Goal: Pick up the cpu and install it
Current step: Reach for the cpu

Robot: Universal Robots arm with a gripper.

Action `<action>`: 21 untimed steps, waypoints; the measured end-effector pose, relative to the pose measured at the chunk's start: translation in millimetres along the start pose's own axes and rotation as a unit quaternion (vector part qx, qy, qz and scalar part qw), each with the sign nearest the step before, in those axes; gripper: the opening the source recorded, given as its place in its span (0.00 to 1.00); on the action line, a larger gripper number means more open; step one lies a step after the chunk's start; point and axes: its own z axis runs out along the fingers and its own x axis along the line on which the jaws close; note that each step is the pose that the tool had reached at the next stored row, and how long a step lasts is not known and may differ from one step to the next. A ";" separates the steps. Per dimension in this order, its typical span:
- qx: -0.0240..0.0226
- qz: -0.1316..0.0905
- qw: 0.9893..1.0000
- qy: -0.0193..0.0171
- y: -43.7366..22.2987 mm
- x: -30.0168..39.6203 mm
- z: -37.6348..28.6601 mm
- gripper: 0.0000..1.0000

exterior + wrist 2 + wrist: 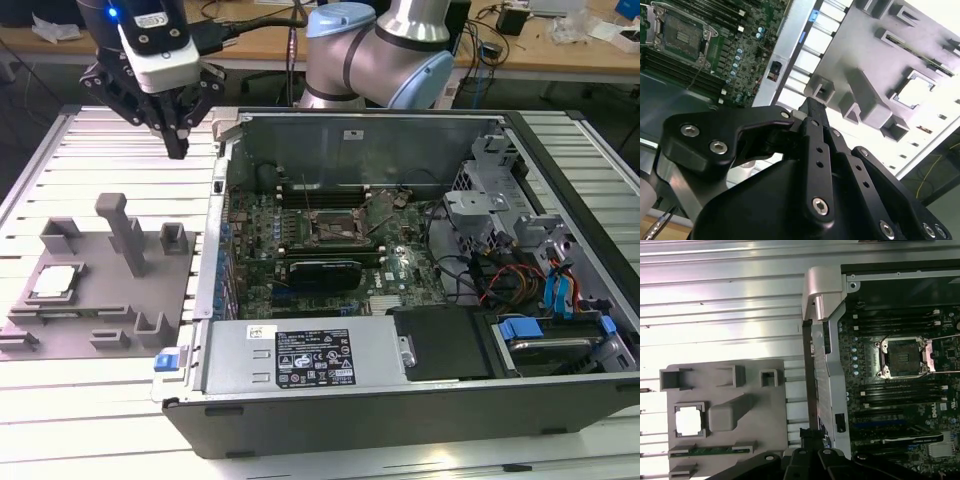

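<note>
Lying, apparently flat, in the grey tray (pixel 100 300): the cpu (pixel 55 283).

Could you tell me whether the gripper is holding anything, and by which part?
Nothing is held: the gripper hangs empty above the table, while the cpu lies in the grey fixture.

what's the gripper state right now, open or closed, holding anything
gripper: closed, holding nothing; the cpu lies in the grey tray.

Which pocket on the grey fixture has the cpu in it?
The square one toward the exterior view's left: the silvery cpu lies flat in it; the smaller pockets show bare grey.
</note>
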 end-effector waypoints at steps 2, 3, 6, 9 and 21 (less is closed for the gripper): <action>0.000 0.000 1.000 0.000 0.0 3.1 -0.1 0.11; 0.000 0.000 1.000 0.000 0.1 6.1 -0.2 0.11; 0.000 0.000 1.000 0.000 0.1 12.4 -0.3 0.11; 0.000 0.000 1.000 0.000 0.1 18.3 -0.5 0.11; 0.000 0.000 1.000 0.000 -1.4 51.2 0.1 0.11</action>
